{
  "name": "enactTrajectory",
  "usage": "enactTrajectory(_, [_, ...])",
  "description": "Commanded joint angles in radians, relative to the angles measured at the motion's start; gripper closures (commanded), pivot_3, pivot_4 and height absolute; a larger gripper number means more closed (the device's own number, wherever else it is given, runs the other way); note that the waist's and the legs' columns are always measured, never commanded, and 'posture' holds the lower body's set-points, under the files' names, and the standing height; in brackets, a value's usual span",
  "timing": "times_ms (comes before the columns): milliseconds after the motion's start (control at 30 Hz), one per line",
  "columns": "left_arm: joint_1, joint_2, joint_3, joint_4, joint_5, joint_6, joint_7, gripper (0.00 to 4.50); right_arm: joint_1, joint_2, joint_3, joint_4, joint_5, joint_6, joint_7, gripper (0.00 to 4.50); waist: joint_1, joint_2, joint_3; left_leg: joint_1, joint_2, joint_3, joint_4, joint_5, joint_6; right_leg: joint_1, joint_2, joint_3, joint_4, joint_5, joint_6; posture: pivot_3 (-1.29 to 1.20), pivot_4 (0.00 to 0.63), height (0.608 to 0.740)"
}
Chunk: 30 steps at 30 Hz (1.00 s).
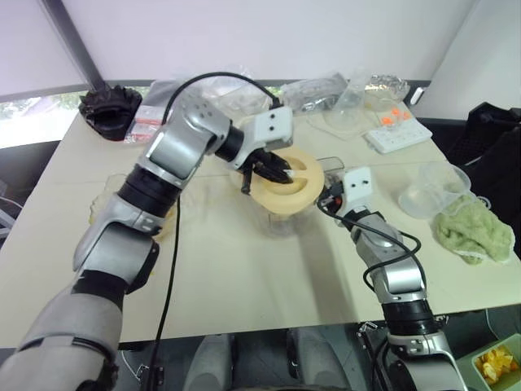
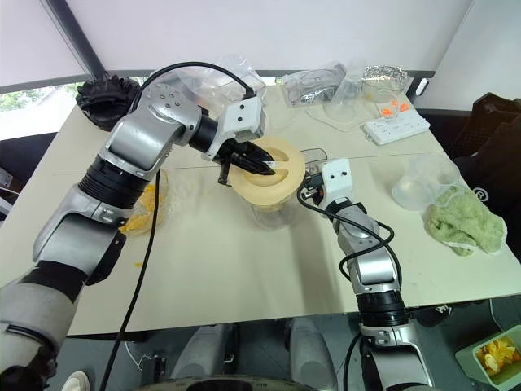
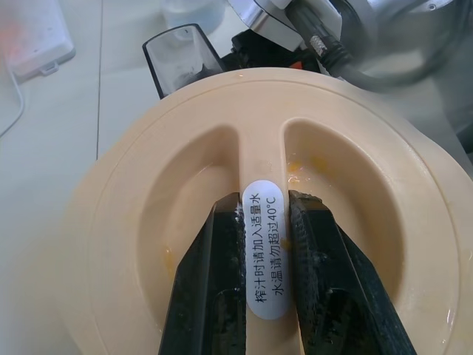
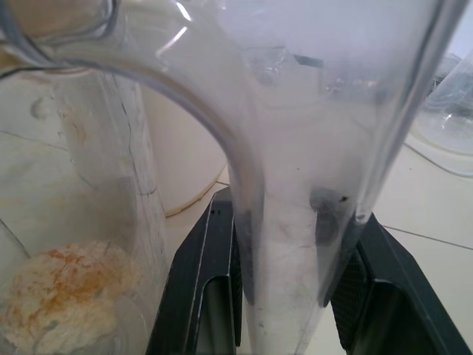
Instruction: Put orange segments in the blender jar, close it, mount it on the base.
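Now my left gripper [image 3: 264, 255] pinches the lid [image 3: 148, 222] ridge over the blender jar [image 4: 133, 222], whose handle [image 4: 295, 244] my right gripper [image 4: 284, 296] clamps.

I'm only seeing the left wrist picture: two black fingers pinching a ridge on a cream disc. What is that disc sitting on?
Observer: The lid sits tilted over the mouth of the blender jar.
Operator: Is anything steadying the jar?
Observer: Yes, the right gripper is clamped on the jar's clear handle.
Operator: Is fruit inside?
Observer: Orange pulp lies at the jar's bottom.
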Motion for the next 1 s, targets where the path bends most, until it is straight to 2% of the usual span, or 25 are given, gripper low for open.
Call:
enactTrajectory(33, [0.045,-0.001,-0.102,0.090,0.080,0.041,-0.007,4.25,0.001,-0.016,-0.055,-0.015,-0.010,-0.004,-0.033,3.58,0.001,0.000,0.000,0.000,0.000,0.000,0.000,0.000,0.000,0.000,0.000,0.000,0.000,0.000,0.000,0.00,0.150,0.740])
enactTrajectory(200, [0.039,-0.060,-0.095,0.137,0.131,0.162,0.133,4.25,0.001,-0.017,-0.056,-0.025,-0.021,-0.006,-0.046,3.58,0.008,0.000,-0.002,0.001,0.000,0.000,0.000,0.000,0.000,0.002,0.000,0.000,-0.001,-0.001,0.001,0.00,0.150,0.740])
enactTrajectory(300, [0.025,-0.097,-0.064,0.155,0.143,0.333,0.247,4.25,0.009,-0.023,-0.044,-0.031,-0.038,-0.020,-0.054,3.58,0.011,0.001,-0.002,0.007,0.000,-0.001,0.000,0.000,0.000,0.009,-0.001,0.000,-0.002,-0.002,0.003,0.00,0.150,0.740])
enactTrajectory(367, [0.025,-0.098,-0.057,0.133,0.126,0.412,0.263,4.25,0.015,-0.027,-0.037,-0.031,-0.046,-0.031,-0.059,3.58,0.010,0.002,-0.003,0.012,-0.001,-0.002,0.000,0.000,0.000,0.016,-0.002,0.000,-0.005,-0.004,0.004,0.00,0.150,0.740])
enactTrajectory(567, [0.027,-0.099,-0.031,0.065,0.091,0.592,0.327,4.25,0.019,-0.027,-0.033,-0.032,-0.044,-0.037,-0.069,3.58,0.005,0.010,-0.009,0.013,0.000,-0.004,-0.002,0.000,0.000,0.019,-0.005,0.000,-0.013,-0.004,0.005,0.00,0.150,0.740])
enactTrajectory(900, [0.030,-0.089,0.022,-0.005,0.045,0.596,0.389,4.25,0.009,-0.030,-0.031,-0.017,-0.044,-0.045,-0.065,3.58,0.008,0.010,-0.009,0.012,-0.001,-0.002,-0.005,-0.001,0.000,0.019,-0.006,-0.001,-0.016,-0.004,0.005,0.00,0.150,0.740])
enactTrajectory(1000, [0.049,-0.081,0.040,-0.057,0.029,0.578,0.397,2.74,0.011,-0.031,-0.030,-0.015,-0.044,-0.046,-0.062,3.58,0.004,0.009,-0.009,0.012,-0.001,-0.003,-0.005,-0.001,0.000,0.019,-0.006,-0.001,-0.017,-0.004,0.005,0.00,0.150,0.740])
